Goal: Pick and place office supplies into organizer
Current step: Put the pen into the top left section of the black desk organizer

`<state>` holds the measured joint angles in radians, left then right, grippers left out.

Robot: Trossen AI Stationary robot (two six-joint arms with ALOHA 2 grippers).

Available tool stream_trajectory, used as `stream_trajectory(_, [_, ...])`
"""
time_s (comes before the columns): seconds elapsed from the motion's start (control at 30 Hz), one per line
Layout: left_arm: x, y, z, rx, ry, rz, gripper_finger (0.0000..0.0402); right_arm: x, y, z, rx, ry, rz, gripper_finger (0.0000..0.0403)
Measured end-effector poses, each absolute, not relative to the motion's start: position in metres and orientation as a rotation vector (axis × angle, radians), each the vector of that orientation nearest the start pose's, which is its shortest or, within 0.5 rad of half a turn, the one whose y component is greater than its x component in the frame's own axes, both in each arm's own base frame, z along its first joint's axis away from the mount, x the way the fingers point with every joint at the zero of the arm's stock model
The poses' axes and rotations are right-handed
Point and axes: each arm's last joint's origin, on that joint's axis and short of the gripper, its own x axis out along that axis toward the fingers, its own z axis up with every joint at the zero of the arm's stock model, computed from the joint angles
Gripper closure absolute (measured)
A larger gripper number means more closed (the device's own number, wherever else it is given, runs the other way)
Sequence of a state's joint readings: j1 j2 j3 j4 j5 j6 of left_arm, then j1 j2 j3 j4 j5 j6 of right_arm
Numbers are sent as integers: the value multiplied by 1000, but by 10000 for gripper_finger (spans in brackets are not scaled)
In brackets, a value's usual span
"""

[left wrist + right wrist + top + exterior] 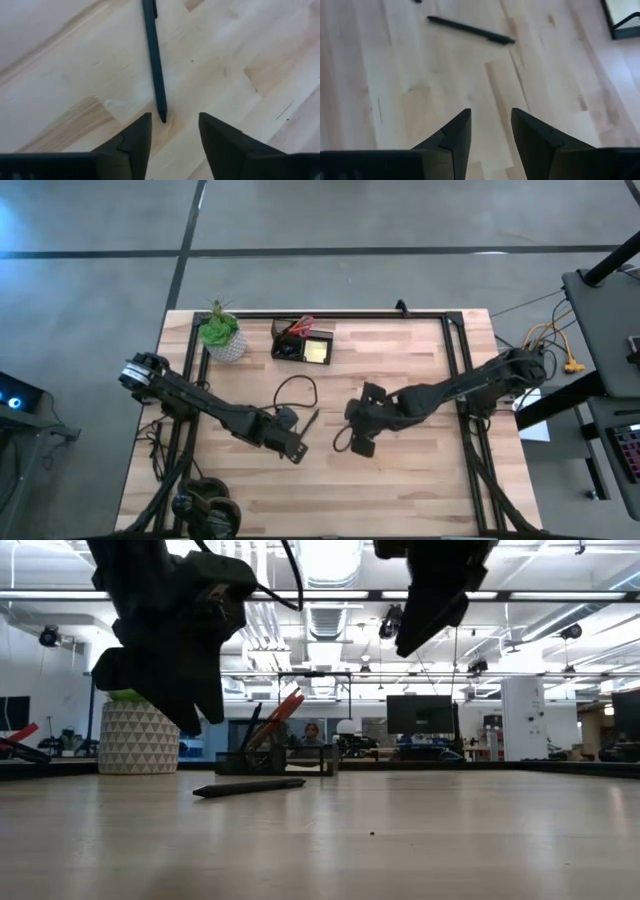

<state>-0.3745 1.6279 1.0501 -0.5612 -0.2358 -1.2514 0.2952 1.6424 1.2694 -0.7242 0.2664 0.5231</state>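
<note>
step: reach for black pen (154,55); lies on table (420,470), well short of organizer (303,344) | left gripper (174,131) jaws spread, just above pen tip; next: descend, pinch | right gripper (490,131) spread, empty, waiting mid-table

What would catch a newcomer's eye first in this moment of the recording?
A lone black pen lies on the bare wood near the table's middle, with the left gripper open just short of its tip. The right gripper hovers open over empty wood beside it. At the far edge, the black organizer holds red-handled scissors and a yellow sticky-note pad, next to a potted plant.
</note>
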Motion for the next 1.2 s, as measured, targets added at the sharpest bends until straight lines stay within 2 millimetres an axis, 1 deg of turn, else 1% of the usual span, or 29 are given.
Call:
stream_trajectory(0.1, [295,-108,196,-785,979,548,240,324,79,250,183,1019,-272,268])
stream_trajectory(0.2, [296,-107,192,-799,981,566,238,328,71,250,196,1016,-294,268])
stream_trajectory(0.3, [298,-105,179,-790,1019,598,237,330,66,249,183,1023,-291,268])
stream_trajectory(0.43, [306,-107,160,-802,1081,593,237,331,61,248,180,1033,-283,268])
stream_trajectory(0.63, [314,-111,153,-810,1065,571,237,332,60,248,190,1039,-276,268])
stream_trajectory(0.97, [317,-111,142,-795,1086,594,238,332,60,248,192,1039,-276,268])
stream_trajectory(1.07, [316,-110,144,-793,1085,596,248,332,60,248,193,1039,-277,268])
stream_trajectory(1.2, [314,-109,146,-785,1075,605,287,332,60,248,193,1038,-277,268])
